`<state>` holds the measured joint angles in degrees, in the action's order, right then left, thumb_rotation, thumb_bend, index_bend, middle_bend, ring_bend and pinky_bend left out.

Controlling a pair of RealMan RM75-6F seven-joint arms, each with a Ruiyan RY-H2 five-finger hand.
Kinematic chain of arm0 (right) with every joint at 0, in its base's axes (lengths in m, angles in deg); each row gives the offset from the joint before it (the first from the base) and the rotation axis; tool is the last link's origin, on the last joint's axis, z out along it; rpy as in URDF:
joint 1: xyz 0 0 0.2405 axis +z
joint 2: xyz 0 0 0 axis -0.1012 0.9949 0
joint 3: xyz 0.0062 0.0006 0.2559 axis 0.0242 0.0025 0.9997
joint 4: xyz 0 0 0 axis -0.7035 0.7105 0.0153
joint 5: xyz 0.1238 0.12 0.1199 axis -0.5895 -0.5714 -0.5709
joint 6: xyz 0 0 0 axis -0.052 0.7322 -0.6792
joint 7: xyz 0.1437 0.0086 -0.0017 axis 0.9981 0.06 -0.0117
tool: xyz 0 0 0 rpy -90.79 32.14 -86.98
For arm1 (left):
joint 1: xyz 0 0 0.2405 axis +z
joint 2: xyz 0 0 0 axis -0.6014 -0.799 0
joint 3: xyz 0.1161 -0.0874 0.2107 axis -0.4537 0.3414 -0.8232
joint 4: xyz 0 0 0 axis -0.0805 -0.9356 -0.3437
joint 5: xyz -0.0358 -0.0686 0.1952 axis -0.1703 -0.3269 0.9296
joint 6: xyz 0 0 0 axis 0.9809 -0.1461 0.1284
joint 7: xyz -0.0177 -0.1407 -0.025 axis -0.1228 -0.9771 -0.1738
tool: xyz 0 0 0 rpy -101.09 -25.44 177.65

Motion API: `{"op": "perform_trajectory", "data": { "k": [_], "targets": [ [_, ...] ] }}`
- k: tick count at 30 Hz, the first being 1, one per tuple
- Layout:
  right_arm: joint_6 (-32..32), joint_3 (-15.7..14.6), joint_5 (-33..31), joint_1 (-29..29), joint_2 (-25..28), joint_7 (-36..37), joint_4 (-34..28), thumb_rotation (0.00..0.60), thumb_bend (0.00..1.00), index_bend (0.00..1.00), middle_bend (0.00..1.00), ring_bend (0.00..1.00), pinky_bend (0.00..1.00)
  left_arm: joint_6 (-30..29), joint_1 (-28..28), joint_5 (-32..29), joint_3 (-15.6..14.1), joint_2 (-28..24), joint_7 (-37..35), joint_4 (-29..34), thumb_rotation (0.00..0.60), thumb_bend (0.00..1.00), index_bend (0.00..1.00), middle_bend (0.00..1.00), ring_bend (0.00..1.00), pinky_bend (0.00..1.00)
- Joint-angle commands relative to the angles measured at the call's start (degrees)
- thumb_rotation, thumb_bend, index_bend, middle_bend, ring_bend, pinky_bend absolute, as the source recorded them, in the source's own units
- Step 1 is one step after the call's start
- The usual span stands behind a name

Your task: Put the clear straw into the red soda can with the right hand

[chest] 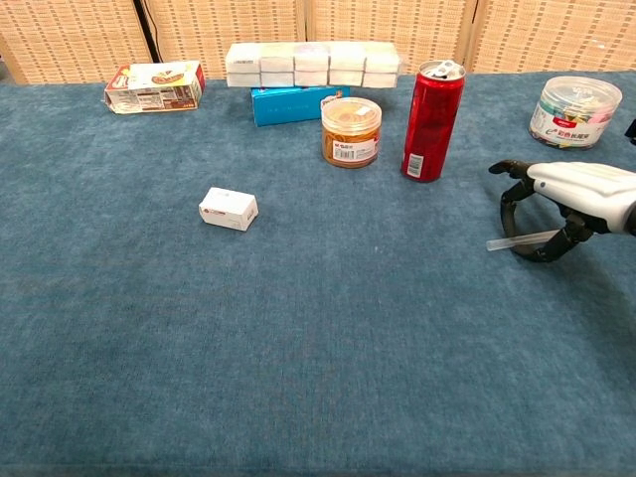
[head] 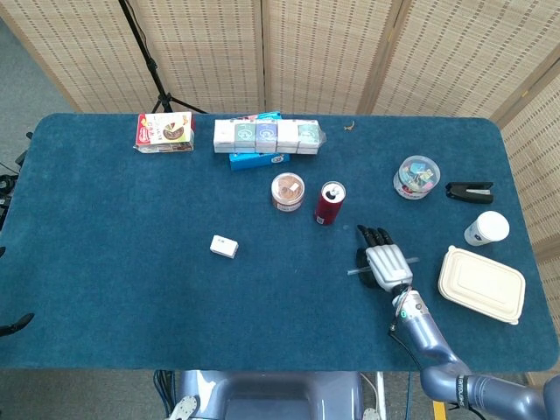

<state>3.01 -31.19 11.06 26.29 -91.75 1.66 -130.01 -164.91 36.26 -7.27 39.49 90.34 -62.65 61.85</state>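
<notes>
The red soda can (head: 329,203) (chest: 431,121) stands upright at mid-table, its top opened. The clear straw (head: 354,271) (chest: 507,240) lies level, low over the blue cloth to the right of the can and nearer me. My right hand (head: 386,262) (chest: 574,197) arches over the straw's right half, fingers curled down on the far side and thumb on the near side, pinching it. The straw's left end sticks out free. About half a hand's length separates the hand from the can. My left hand's fingertips show at the head view's left edge.
An orange-lidded jar (head: 287,191) (chest: 351,131) stands just left of the can. A clear tub (head: 416,177) (chest: 575,111), black stapler (head: 469,190), white cup (head: 486,227) and takeaway box (head: 482,284) sit at the right. Cartons (head: 267,136) line the back; a small white box (head: 224,247) lies left.
</notes>
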Motion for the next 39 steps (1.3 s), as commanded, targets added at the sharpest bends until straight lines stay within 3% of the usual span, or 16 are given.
{"op": "perform_trajectory", "data": {
  "k": [1, 9, 22, 32, 39],
  "targets": [
    [0.1, 0.0, 0.3, 0.0, 0.0, 0.5, 0.1, 0.600, 0.44, 0.56, 0.00, 0.00, 0.00, 0.0, 0.0, 0.0, 0.0, 0.0, 0.0, 0.0, 0.600, 0.01, 0.00, 0.00, 0.00, 0.00],
    [1.1, -0.1, 1.6, -0.5, 0.7, 2.9, -0.5, 0.600, 0.45, 0.57, 0.00, 0.00, 0.00, 0.0, 0.0, -0.1, 0.0, 0.0, -0.1, 0.0, 0.600, 0.01, 0.00, 0.00, 0.00, 0.00],
    [6.6, 1.4, 5.9, -2.8, 8.3, 9.3, -10.0, 0.600, 0.46, 0.58, 0.00, 0.00, 0.00, 0.1, 0.1, 0.5, -0.3, -0.5, -1.2, -0.1, 0.600, 0.01, 0.00, 0.00, 0.00, 0.00],
    [4.8, 6.8, 6.1, -2.6, 19.4, 25.7, -22.6, 0.600, 0.49, 0.59, 0.00, 0.00, 0.00, 2.0, -1.0, -0.4, 0.1, -0.3, -1.8, -0.7, 0.600, 0.01, 0.00, 0.00, 0.00, 0.00],
    [2.4, 11.0, 5.4, -1.1, 24.3, 35.7, -26.0, 0.600, 0.50, 0.59, 0.00, 0.00, 0.00, 3.7, -2.3, -1.1, 0.6, 1.1, -0.4, -1.6, 0.600, 0.01, 0.00, 0.00, 0.00, 0.00]
  ]
}}
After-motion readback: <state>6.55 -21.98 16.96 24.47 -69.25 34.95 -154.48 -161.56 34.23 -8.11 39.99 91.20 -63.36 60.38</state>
